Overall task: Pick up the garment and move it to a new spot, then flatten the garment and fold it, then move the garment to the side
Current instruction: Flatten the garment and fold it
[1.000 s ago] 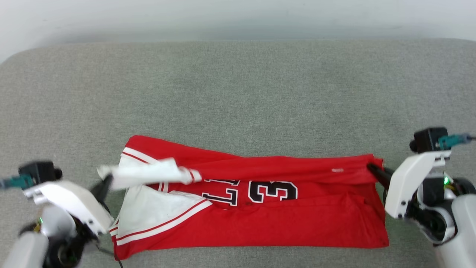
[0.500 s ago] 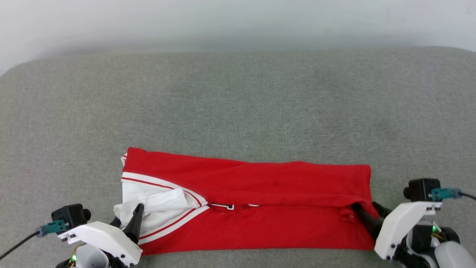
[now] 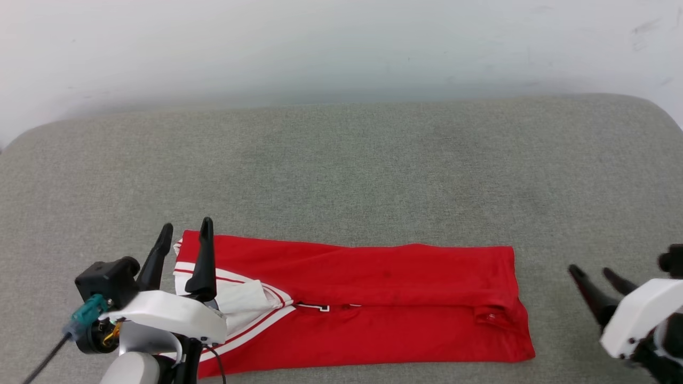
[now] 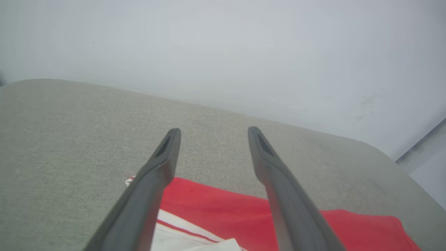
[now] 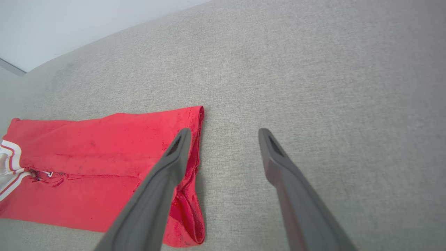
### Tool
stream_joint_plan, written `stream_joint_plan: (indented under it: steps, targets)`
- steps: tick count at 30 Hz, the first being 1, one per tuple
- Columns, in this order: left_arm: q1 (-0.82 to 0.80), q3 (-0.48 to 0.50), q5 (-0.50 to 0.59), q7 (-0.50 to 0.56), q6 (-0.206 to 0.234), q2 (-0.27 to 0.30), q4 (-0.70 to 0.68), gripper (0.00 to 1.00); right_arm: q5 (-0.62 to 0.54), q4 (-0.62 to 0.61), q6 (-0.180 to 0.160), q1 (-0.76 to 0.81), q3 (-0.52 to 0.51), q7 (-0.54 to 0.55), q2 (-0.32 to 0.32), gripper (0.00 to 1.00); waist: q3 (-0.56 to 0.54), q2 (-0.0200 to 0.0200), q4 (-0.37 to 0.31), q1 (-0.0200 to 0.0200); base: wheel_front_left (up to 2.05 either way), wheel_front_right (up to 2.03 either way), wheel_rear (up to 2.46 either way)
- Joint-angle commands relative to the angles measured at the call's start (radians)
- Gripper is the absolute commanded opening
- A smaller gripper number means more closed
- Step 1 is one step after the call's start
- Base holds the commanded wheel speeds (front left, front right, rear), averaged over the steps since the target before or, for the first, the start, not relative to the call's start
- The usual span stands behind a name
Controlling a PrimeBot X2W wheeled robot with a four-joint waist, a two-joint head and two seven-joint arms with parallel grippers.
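Lying near the front edge of a big grey tabletop (image 3: 341,160) is the garment (image 3: 384,277). The tabletop is wearing a soft cloth cover, and its back corners are looking round. A plain pale wall (image 3: 320,42) is standing right behind it, and a few faint marks are showing on it. The garment is lying folded into one long, flat band. Its long side is running from the robot's left to the robot's right, along the front edge. The end with the white sleeve (image 3: 240,298) and the red-and-white stripes is pointing to the robot's left, and the plain red bottom end is pointing to the right. The top part is lying folded down over the lower part, and a tiny bit of black-and-white lettering (image 3: 325,307) is peeking out at the fold line. The left pincer (image 3: 187,224) is sitting at the sleeve end with its two dark fingers spread wide and pointing toward the wall, and it is holding nothing. One of its fingers is showing in front of the garment's far left corner, but I cannot tell if it is touching the cloth. The right pincer (image 3: 589,269) is waiting off to the right, apart from the red end, with bare grey tabletop between them. Its fingers are also standing wide apart and are holding nothing.
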Motion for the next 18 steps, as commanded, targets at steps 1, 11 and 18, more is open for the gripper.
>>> stream_joint_plan:
  steps: [1, 11, 18]
  targets:
    - [-0.006, -0.013, 0.050, -0.032, 0.020, 0.012, -0.025, 1.00, -0.017, -0.020, -0.001, 0.011, -0.038, 0.041, -0.015, 1.00, -0.004, 0.0000, 0.004, 0.0001, 0.00, 0.00, 0.00]
    - [0.023, -0.078, 0.220, -0.097, 0.091, 0.030, -0.115, 1.00, -0.061, -0.049, -0.001, 0.025, -0.123, 0.233, -0.004, 1.00, 0.012, 0.0000, 0.068, 0.0001, 0.00, 0.00, 0.00]
    - [0.015, -0.117, 0.252, -0.095, 0.100, 0.020, -0.158, 1.00, -0.057, 0.019, -0.001, 0.009, -0.117, 0.286, 0.090, 1.00, 0.048, 0.0000, 0.147, 0.0001, 0.00, 0.00, 0.00]
